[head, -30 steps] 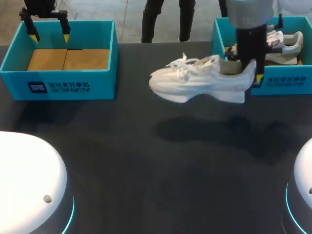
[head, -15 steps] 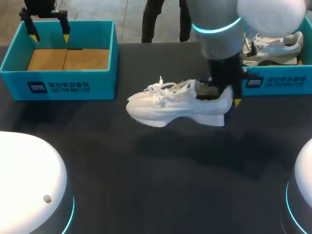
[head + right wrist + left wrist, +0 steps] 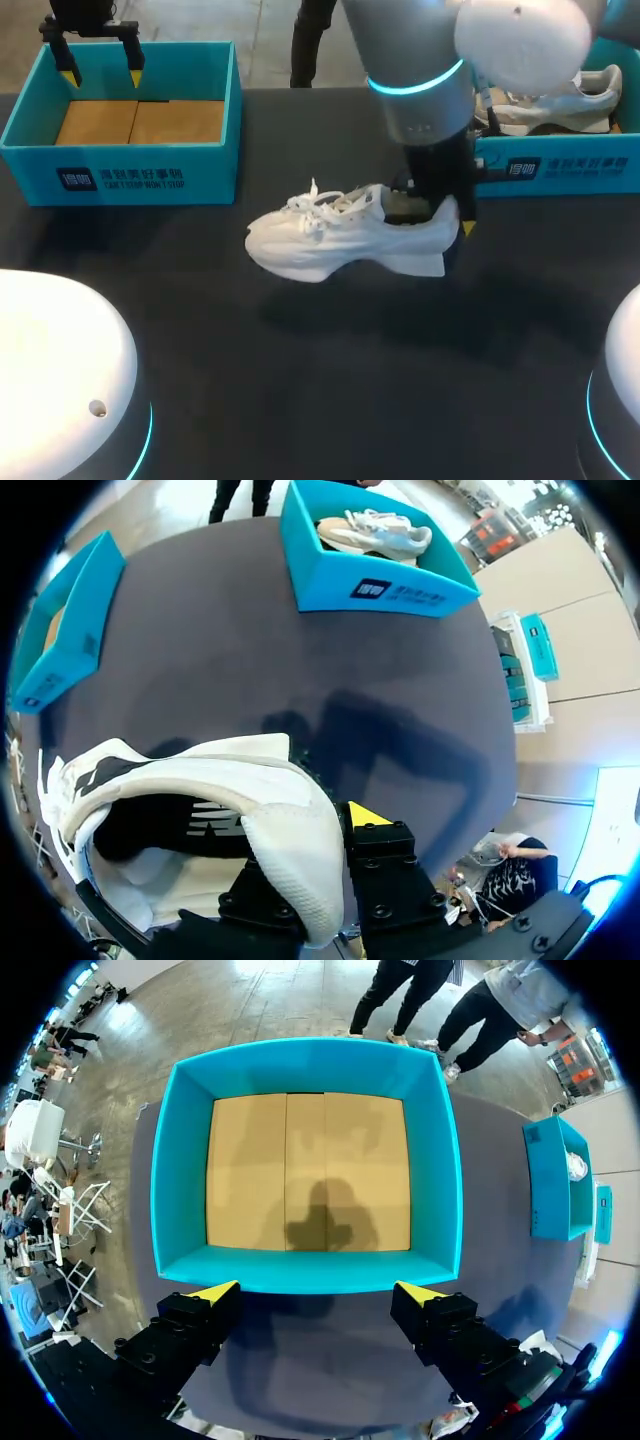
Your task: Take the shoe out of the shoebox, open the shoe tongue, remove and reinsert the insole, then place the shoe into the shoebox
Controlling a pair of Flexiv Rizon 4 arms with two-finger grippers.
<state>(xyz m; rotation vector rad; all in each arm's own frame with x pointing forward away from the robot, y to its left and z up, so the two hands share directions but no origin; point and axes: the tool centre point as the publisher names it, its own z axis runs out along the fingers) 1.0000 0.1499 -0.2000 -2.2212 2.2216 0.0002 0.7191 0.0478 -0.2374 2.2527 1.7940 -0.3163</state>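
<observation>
Over your dark desk (image 3: 300,400) is the white shoe (image 3: 340,240), out of its box and near the middle, toe pointing toward your left. The right jaws are clamped on its heel: one yellow fingertip (image 3: 365,815) presses the outside, the other goes down inside the collar. The sole is clear of the desk. The left jaws hang spread wide and empty over the left shoebox (image 3: 310,1270). A second shoe (image 3: 545,105) lies in the right shoebox (image 3: 560,165).

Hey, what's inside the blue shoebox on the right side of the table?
A white lace-up sneaker lies inside the teal cardboard shoebox. The box floor under it is hidden, and in the head view my right arm covers the box's left end.
</observation>
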